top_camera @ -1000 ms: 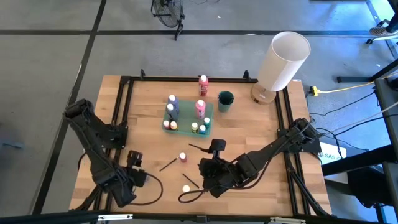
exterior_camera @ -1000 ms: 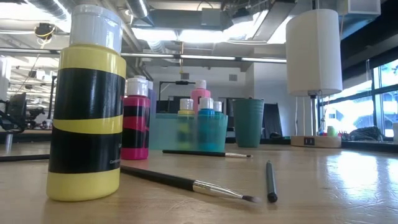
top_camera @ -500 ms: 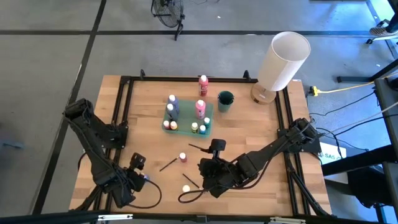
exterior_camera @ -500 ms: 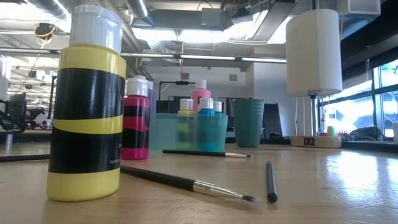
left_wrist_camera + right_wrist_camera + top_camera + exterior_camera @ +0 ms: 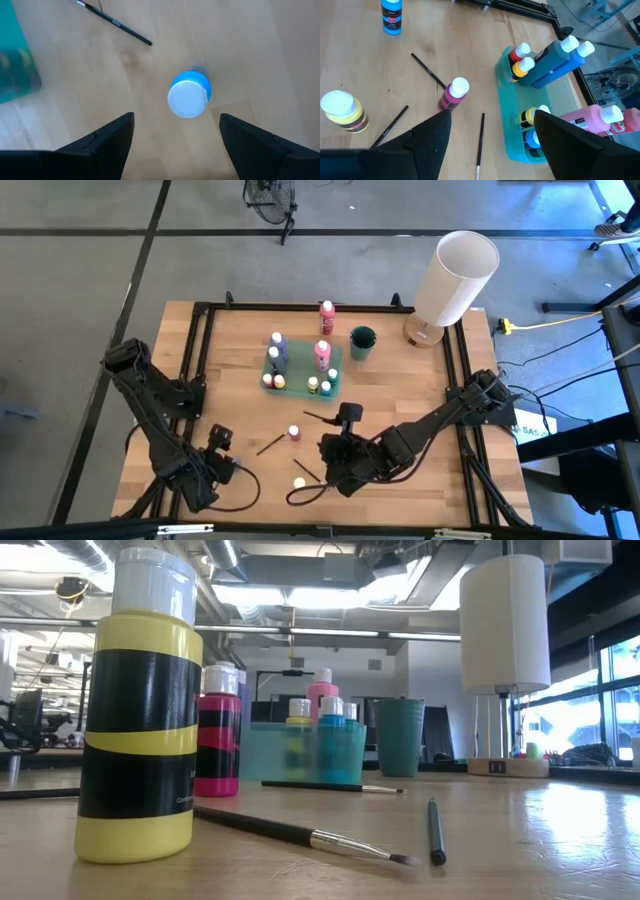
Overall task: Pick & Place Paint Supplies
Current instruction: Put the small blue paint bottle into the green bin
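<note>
While most bottles already stand sorted in the teal tray (image 5: 340, 370) near the desk's (image 5: 240, 330) far edge, several supplies lie loose toward its near edge. Left gripper (image 5: 176, 134) hangs directly over the blue bottle (image 5: 190, 94), jaws wide and empty, seemingly lined up to straddle its cap. Right gripper (image 5: 492, 135), jaws also wide, overlooks the pink bottle (image 5: 454, 93), yellow bottle (image 5: 344, 111) and scattered brushes (image 5: 429, 71).
</note>
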